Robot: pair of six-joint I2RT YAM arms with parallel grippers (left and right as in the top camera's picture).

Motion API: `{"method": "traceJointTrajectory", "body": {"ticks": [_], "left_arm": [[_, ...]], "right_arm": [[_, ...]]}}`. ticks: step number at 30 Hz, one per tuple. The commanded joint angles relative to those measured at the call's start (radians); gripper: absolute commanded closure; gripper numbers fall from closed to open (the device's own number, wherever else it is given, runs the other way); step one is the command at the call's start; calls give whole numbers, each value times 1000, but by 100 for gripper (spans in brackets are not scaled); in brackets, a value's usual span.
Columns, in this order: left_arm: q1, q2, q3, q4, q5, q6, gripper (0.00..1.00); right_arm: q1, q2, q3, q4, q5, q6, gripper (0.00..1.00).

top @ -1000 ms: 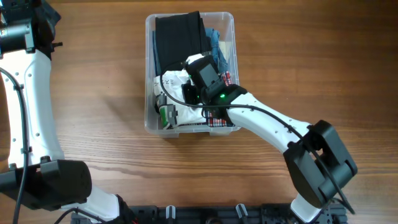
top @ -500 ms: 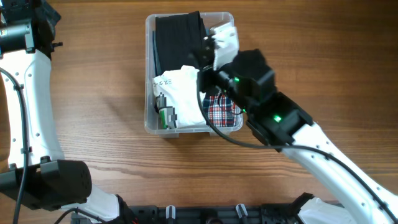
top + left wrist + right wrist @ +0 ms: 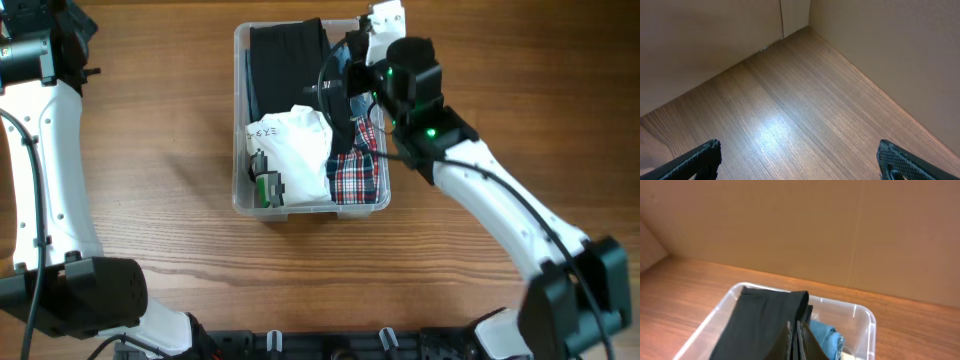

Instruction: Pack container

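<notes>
- The container (image 3: pixel 240 120) sits at the far middle of the wooden table (image 3: pixel 150 230) and already holds several garments.
- A black garment (image 3: pixel 285 60) lies along its far half. A white garment (image 3: pixel 300 150) is heaped at the near left, and a plaid garment (image 3: pixel 357 178) sits at the near right.
- A bit of blue cloth (image 3: pixel 826 336) shows beside the black one in the right wrist view.
- No clothing lies loose on the table in the overhead view, so the packing looks close to finished. At most the pile needs tidying, and no lid is in sight.
- The right gripper (image 3: pixel 796 339) hangs over the far right part of the container, its fingers pressed together. Nothing can be seen between them.
- The left gripper (image 3: pixel 799 162) is well apart from the container at the table's far left, its fingers spread wide over bare wood.
- The container is clear plastic, rectangular, with rounded corners and a thick rim. The clothes show through its walls.
</notes>
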Motion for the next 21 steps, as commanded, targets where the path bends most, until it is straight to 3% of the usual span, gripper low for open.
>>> {"method": "traceJointTrajectory", "body": {"ticks": [1, 8, 21], "left_arm": [[5, 5, -1, 3, -17, 12, 0], [5, 5, -1, 3, -17, 12, 0], [5, 5, -1, 3, -17, 12, 0]], "right_arm": [[-19, 79, -3, 82, -140, -48, 96], [-10, 209, -2, 206, -154, -127, 96], [-9, 424, 2, 401, -215, -126, 96]]}}
